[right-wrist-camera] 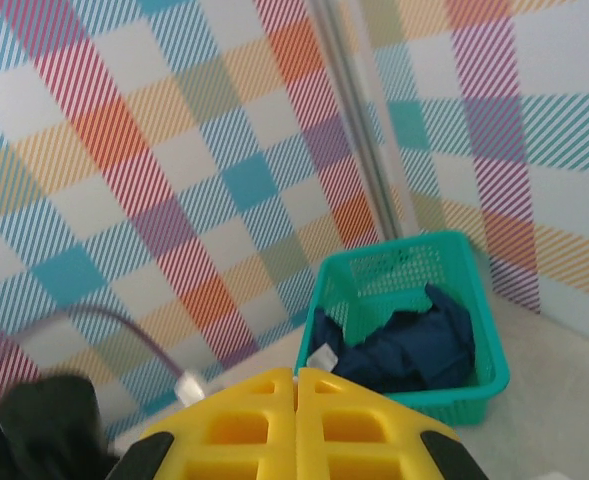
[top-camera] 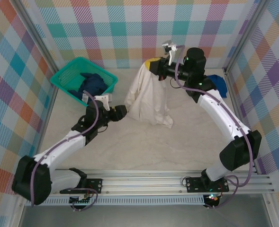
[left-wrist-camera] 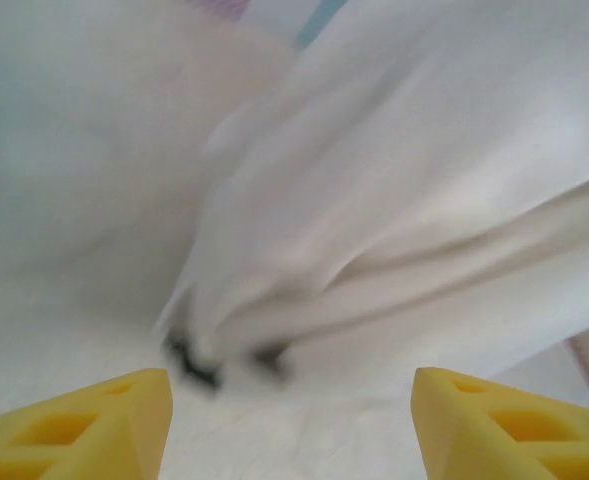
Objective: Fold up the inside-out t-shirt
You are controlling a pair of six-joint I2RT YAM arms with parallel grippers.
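Where plaid walls [top-camera: 130, 28] ring the table [top-camera: 144, 151], right hand [top-camera: 153, 64] clamps t-shirt [top-camera: 146, 97], left hand [left-wrist-camera: 292, 400] gapes.

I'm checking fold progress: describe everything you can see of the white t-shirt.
The white t-shirt is plain, soft, cotton-looking cloth, creased and not yet folded. Its top is bunched in the shut right gripper, and it hangs down, fanning out until its lower edge rests on the table. The open left gripper sits by its lower left edge without gripping it.
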